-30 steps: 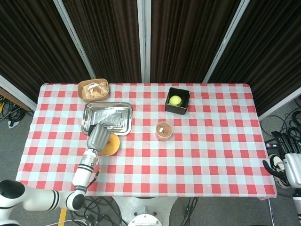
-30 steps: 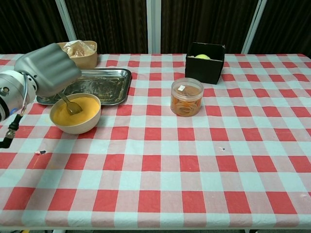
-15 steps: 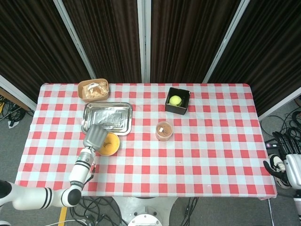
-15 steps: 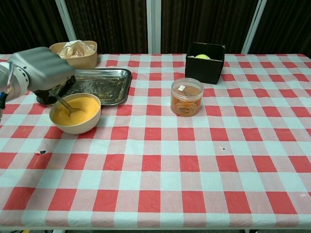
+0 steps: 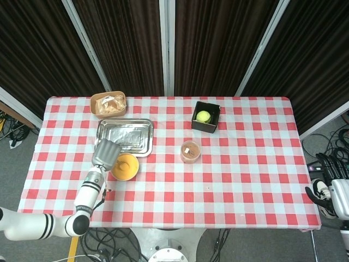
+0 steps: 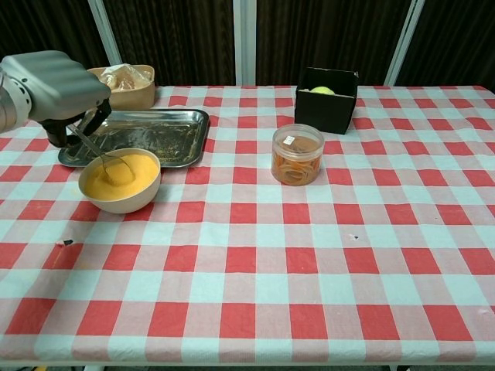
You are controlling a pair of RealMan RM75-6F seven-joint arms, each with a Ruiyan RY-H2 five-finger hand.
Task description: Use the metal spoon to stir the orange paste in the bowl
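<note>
Left hand (image 6: pixel 50 85) has drawn back and up toward the steel tray (image 6: pixel 166 131) over the last second; its fingers (image 6: pixel 81 124) hold the metal spoon (image 6: pixel 97 151), tip below them in the orange paste (image 6: pixel 124 176) of the bowl (image 6: pixel 122 199). Stirring appears underway. Right hand (image 5: pixel 339 196) idles off the surface, fingers' spread unclear.

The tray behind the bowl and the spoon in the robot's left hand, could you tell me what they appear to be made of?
The tray looks like bare metal, probably steel: silvery, with dull reflections and a rolled rim. The spoon, held by the left hand, looks like thin polished metal with a grey sheen; its tip sits in the orange paste.
</note>
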